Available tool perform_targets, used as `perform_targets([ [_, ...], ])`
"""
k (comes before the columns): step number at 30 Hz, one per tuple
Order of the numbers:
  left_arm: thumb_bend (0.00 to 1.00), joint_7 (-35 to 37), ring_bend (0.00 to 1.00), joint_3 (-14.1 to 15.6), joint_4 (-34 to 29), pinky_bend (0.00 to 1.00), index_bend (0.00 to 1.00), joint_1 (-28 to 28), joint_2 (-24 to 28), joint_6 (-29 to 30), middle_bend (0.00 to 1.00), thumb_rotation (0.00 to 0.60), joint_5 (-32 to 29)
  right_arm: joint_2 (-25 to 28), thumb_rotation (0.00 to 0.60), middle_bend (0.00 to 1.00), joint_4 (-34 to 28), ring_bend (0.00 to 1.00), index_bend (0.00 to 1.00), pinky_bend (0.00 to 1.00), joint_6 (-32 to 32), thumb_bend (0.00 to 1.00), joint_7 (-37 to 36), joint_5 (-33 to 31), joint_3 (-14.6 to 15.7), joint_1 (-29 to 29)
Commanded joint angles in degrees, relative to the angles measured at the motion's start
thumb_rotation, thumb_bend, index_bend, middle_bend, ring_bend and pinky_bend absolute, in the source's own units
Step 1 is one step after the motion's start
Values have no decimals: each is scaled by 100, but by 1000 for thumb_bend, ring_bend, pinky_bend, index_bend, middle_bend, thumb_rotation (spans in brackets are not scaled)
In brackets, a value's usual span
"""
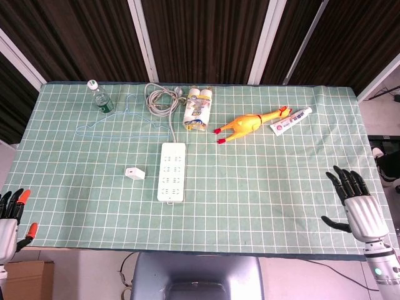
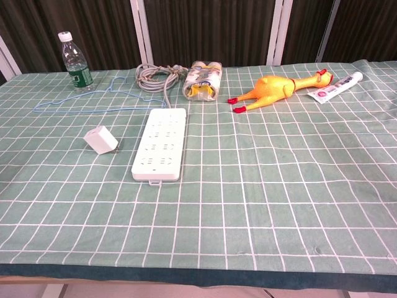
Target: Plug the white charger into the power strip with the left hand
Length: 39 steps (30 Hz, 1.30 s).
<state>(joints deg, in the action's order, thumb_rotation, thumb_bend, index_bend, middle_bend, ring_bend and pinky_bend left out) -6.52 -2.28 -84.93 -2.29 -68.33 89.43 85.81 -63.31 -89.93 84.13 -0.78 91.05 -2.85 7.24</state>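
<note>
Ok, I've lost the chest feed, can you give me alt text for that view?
A white charger lies on the green checked tablecloth, unplugged, just left of a white power strip whose grey cable coils behind it. Along the far edge: a water bottle, a thin blue hanger, a wrapped pack, a rubber chicken and a toothpaste tube. No hand shows.

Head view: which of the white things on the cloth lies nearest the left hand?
The white charger, the small block left of the power strip. The left hand is open at the table's near-left corner; the strip and toothpaste tube lie farther off.
</note>
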Motion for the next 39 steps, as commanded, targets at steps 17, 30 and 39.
perform_targets([
  [17, 408, -249, 77, -233, -805, 124, 145, -971, 408, -953, 133, 600, 515, 61, 600, 51, 66, 0, 0, 114, 300, 0, -88, -28, -15, -159],
  [30, 488, -937, 141, -1125, -213, 222, 130, -3246, -575, -3916, 165, 600, -1202, 165, 600, 51, -61, 0, 0, 114, 233, 0, 14, -14, -67, -75],
  [39, 479, -1502, 176, -1134, 883, 267, 182, -3906, -1547, -4556, 199, 600, -2516, 141, 600, 51, 44, 0, 0, 114, 176, 0, -82, -100, -51, -89],
])
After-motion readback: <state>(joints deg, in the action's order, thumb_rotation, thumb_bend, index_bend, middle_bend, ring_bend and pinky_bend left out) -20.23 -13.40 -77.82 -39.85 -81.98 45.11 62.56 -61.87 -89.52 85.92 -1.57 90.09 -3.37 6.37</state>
